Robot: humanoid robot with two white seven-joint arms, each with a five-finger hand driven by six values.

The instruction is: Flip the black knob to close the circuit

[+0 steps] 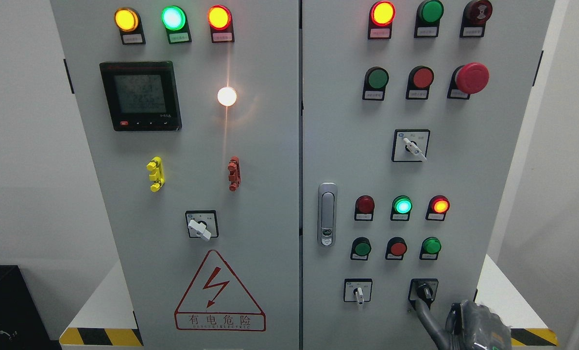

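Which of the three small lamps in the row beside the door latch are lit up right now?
Two are on: the green lamp and the right red lamp glow brightly. The left red lamp is dark, so off.

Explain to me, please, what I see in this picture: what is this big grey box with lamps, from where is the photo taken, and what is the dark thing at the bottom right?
The picture comes from a camera on the head of a humanoid robot that stands facing a tall grey metal electrical cabinet with two doors. On the doors sit round lamps, some lit, push buttons, a large red mushroom-shaped stop button, a small black meter screen and several turning switches. A red triangle sign with a lightning bolt warns of electricity.

The dark thing is the robot's grey right hand. One finger reaches up and touches the small black knob at the bottom of the right door, the switch it is meant to turn. It holds nothing else. The left hand does not show.
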